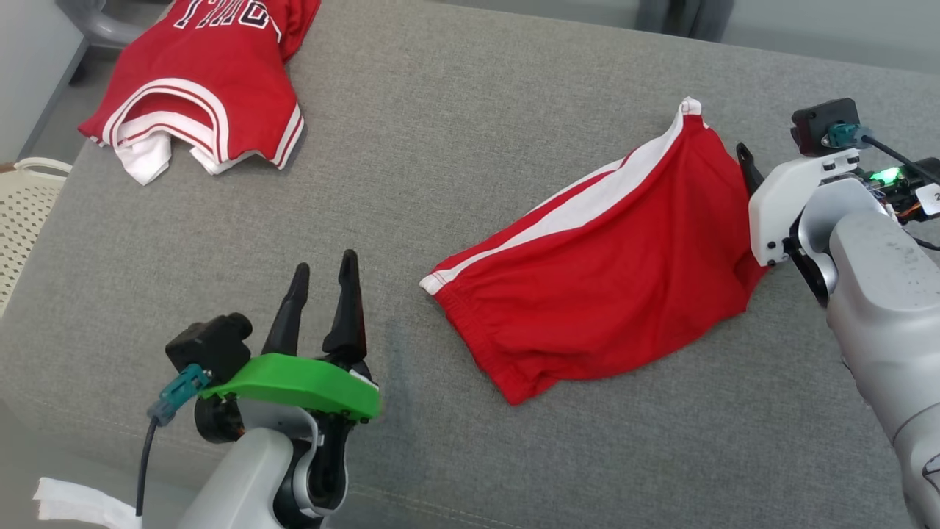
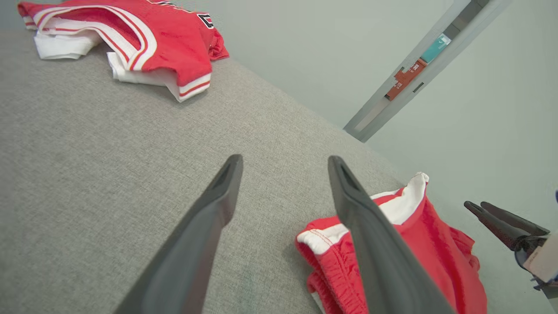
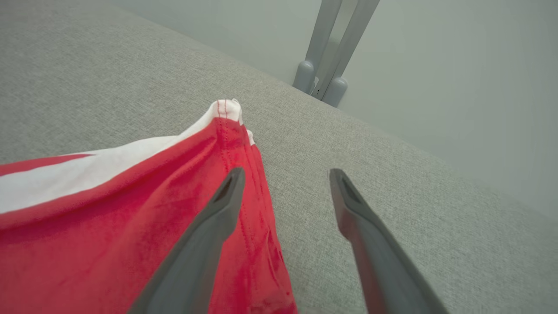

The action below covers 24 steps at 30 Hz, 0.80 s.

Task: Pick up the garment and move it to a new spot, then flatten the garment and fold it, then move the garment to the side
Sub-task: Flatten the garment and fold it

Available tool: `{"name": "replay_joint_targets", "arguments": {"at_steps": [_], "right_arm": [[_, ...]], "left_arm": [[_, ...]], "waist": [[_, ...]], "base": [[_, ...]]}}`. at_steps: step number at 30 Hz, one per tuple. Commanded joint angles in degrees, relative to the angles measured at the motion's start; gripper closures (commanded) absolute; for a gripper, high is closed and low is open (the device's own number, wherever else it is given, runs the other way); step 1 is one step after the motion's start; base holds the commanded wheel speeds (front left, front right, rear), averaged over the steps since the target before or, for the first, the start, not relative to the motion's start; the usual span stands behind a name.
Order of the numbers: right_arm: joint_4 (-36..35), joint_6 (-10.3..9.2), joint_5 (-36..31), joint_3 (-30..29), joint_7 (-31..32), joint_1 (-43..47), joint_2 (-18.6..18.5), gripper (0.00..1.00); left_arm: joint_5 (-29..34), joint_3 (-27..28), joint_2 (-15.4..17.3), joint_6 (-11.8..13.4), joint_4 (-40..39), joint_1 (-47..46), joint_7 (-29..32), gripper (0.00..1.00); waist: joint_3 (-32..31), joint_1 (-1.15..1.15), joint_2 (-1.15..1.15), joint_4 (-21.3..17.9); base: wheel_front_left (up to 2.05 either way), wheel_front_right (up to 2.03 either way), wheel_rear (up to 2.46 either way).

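Shorts (image 1: 609,272) on tabletop (image 1: 440,110), right of centre. Jersey (image 1: 205,81) at far-left corner, well apart. Left gripper (image 1: 323,266) near side, left of shorts, clear of them. Right gripper (image 3: 285,174) at shorts' right edge. Basket (image 1: 26,198) off tabletop's left edge.

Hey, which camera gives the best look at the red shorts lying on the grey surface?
The head view: it shows the red shorts nearly whole, outline and white stripe, lying on the grey surface. The left wrist view cuts them off at its bottom edge; the right wrist view sits close on one corner and the stripe.

Probably a home: grey fabric-covered table (image 1: 470,147), pale laundry basket (image 1: 28,209).
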Motion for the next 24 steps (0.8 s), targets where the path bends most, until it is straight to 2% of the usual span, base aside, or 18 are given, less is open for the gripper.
{"name": "replay_joint_targets", "arguments": {"at_steps": [1,9,15,16,17,21,24], "right_arm": [[0.6,-0.08,1.0,0.5,1.2,1.0,-0.6,0.00],[2.8,-0.08,5.3,2.8,7.3,1.6,-2.0,0.00],[3.7,-0.08,9.3,4.3,11.3,3.3,-1.9,0.00],[3.6,-0.07,10.0,4.5,11.7,3.7,-1.9,0.38],[3.4,-0.07,10.6,4.6,12.0,4.0,-2.0,0.59],[2.7,-0.07,13.6,5.0,12.9,5.0,-2.0,1.00],[1.7,-0.08,15.7,5.0,11.9,5.7,-1.9,1.00]], "left_arm": [[1.3,0.9,0.6,0.7,-0.9,1.2,0.0,0.00],[6.9,3.8,1.9,2.5,-3.5,3.9,0.0,0.00],[8.5,5.6,1.8,2.4,-4.3,5.6,0.0,0.00],[8.7,5.9,1.7,2.4,-4.4,5.8,0.0,0.00],[9.1,6.0,1.7,2.4,-4.4,5.9,0.0,0.00],[10.0,6.1,2.0,2.3,-4.3,6.2,0.0,0.00],[10.5,6.0,1.9,2.1,-4.1,6.1,0.0,0.00]], "waist": [[-0.3,0.00,0.00,0.6],[1.0,0.00,0.00,2.9],[0.8,0.00,0.00,3.6],[0.7,0.00,0.00,3.6],[0.6,0.00,0.00,3.6],[0.2,0.00,0.00,2.9],[-0.1,0.00,0.00,1.9]], "base": [[0.00,0.00,0.00],[0.00,0.00,0.00],[0.00,0.00,0.00],[0.00,0.00,0.00],[0.00,0.00,0.00],[0.00,0.00,0.00],[0.00,0.00,0.00]]}}
